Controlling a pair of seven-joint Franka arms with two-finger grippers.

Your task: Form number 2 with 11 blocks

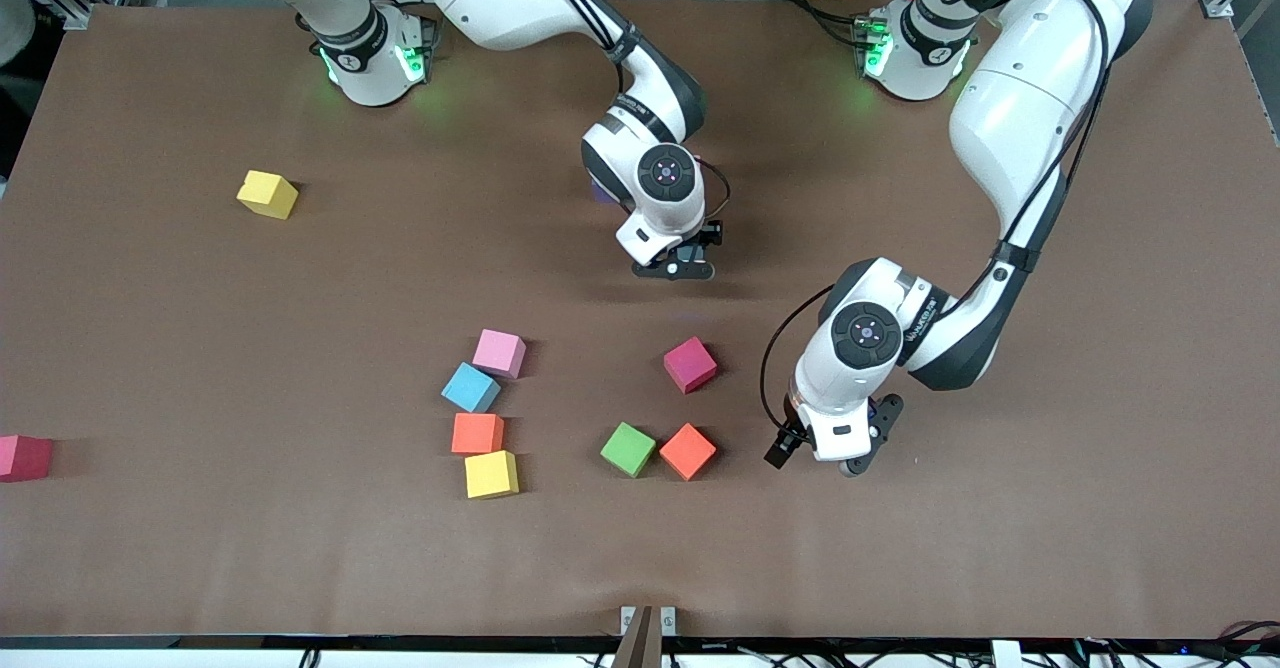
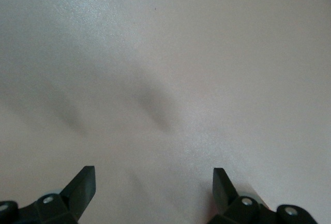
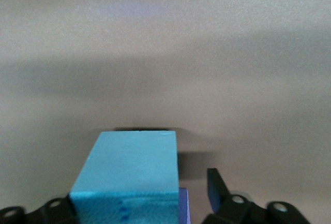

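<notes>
Brown matte tabletop [image 1: 160,348] with both arms reaching out over it, and the blocks are just lying loose all over the place.

Toward the middle there's a rough column of four. A pink cube [image 1: 499,352] is farthest from the front camera, then a light blue cube [image 1: 471,387] touching its corner, then an orange cube [image 1: 477,433], then a yellow cube [image 1: 491,474] nearest the camera. More toward the left arm's end sits a magenta cube [image 1: 690,364] on its own. Nearer the camera than that, a green cube [image 1: 628,449] and an orange-red cube [image 1: 688,451] sit corner to corner. A second yellow cube [image 1: 267,193] is way off toward the right arm's end, up nearer the bases. A reddish-pink cube [image 1: 22,457] is half cut off at that same end's edge.

The right gripper [image 1: 675,270] is down low around the middle of the table, closer to the bases than the magenta cube. Its wrist camera shows another light blue block [image 3: 134,167] standing between the fingers. The jaws are spread, with a clear gap between the block and the one finger [image 3: 216,185] I can make out, so it isn't squeezing it. A sliver of purple [image 3: 183,206] peeks out right beside that block, low down; can't tell more about it.

The left gripper [image 1: 830,453] hangs over bare table just beside the orange-red cube, toward the left arm's end. Its jaws are wide apart with nothing between them, only brown surface in its wrist view.
</notes>
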